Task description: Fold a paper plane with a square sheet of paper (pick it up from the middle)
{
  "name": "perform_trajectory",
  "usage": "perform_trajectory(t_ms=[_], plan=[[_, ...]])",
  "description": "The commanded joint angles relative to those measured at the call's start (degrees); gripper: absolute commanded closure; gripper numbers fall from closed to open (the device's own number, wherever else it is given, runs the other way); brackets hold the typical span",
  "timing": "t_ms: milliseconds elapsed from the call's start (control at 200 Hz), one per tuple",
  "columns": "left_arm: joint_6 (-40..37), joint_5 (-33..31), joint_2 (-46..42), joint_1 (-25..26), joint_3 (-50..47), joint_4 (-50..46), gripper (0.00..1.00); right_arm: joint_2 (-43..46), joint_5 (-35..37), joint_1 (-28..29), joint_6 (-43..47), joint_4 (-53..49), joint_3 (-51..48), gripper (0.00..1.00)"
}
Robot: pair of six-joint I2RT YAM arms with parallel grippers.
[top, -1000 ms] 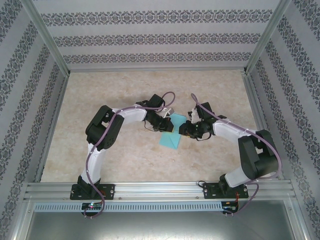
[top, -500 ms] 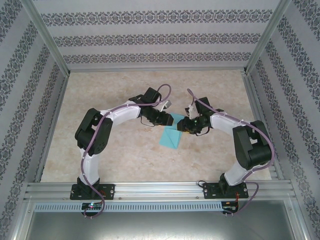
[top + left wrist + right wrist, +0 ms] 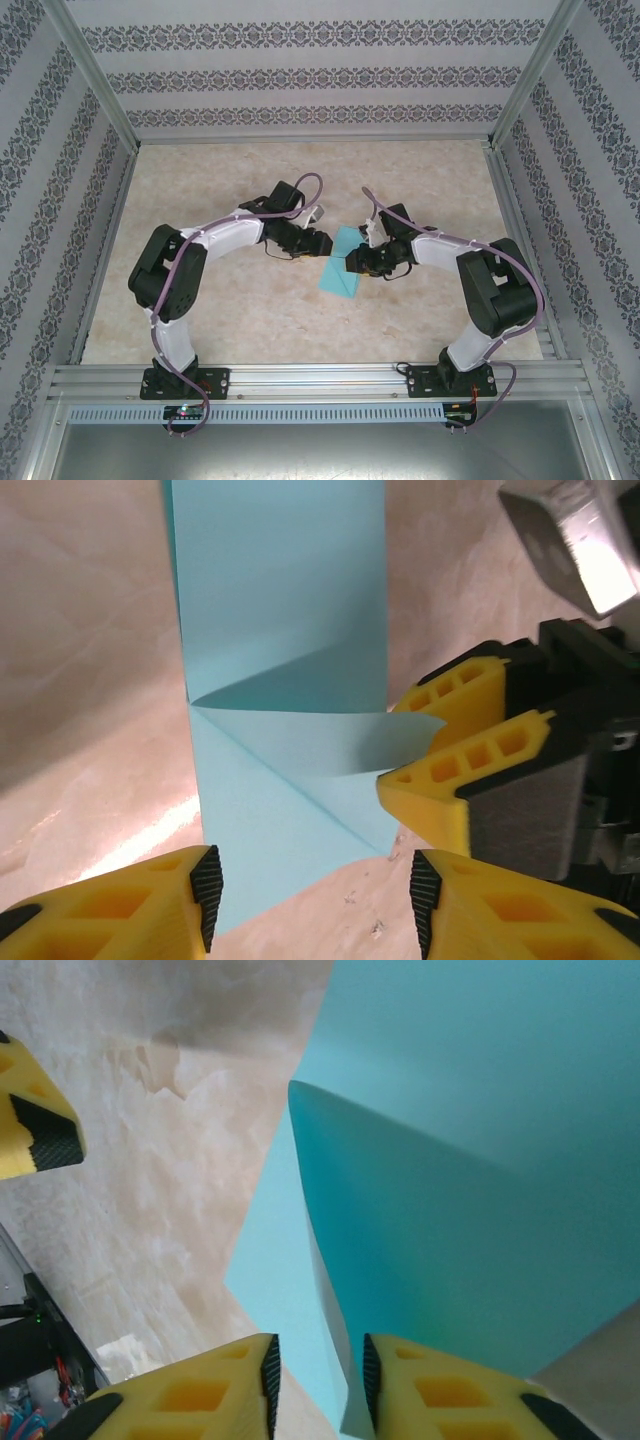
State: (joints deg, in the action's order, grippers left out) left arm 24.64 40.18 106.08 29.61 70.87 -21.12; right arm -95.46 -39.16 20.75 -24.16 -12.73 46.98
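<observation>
Your count for this bench: one sheet of paper [image 3: 342,270], turquoise and partly folded, near the middle of the table [image 3: 240,330]. You have two robot arms, bolted at the table's near edge, one toward each corner. Two grippers: the left gripper [image 3: 322,243] and the right gripper [image 3: 352,264]. You see four yellow fingers [image 3: 470,715] in the left wrist view.

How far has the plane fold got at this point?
Early stage. Done: the square sheet of paper lies on the table as a folded strip with one corner turned into a triangular flap. In hand: the right gripper is closing on the lifted flap's edge, while the left gripper stands open over the near end, holding nothing. Left: the pointed nose, the wing folds, then lifting it.
</observation>
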Motion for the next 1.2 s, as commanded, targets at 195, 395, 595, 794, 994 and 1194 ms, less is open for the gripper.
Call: perform_trajectory(t_ms=[195, 395, 595, 794, 994, 1194], plan=[[11.07, -3.30, -8.64, -1.66, -10.48, 15.20, 0.41, 0.78, -3.40, 0.89, -2.66, 6.28, -2.85, 0.94], [16.95, -6.55, -14.68, -1.74, -18.09, 23.89, 0.36, 5.60, -5.63, 0.04, -3.70, 6.77, -2.57, 1.00], [22.58, -7.98, -20.75, -1.85, -23.33, 30.72, 0.23, 11.38, -10.04, -2.11, -5.67, 6.75, -1.33, 1.00], [29.50, -6.94, -23.90, -1.94, -25.86, 38.75, 0.17, 15.50, -12.97, -2.54, -7.39, 6.52, 1.23, 1.00], [34.89, -4.81, -24.51, -1.94, -26.35, 43.13, 0.17, 17.69, -15.00, -2.23, -10.44, 9.47, 3.14, 1.00], [38.96, -2.29, -22.65, -1.75, -26.14, 47.60, 0.17, 16.82, -16.04, -1.45, -11.31, 10.32, 5.22, 1.00]])
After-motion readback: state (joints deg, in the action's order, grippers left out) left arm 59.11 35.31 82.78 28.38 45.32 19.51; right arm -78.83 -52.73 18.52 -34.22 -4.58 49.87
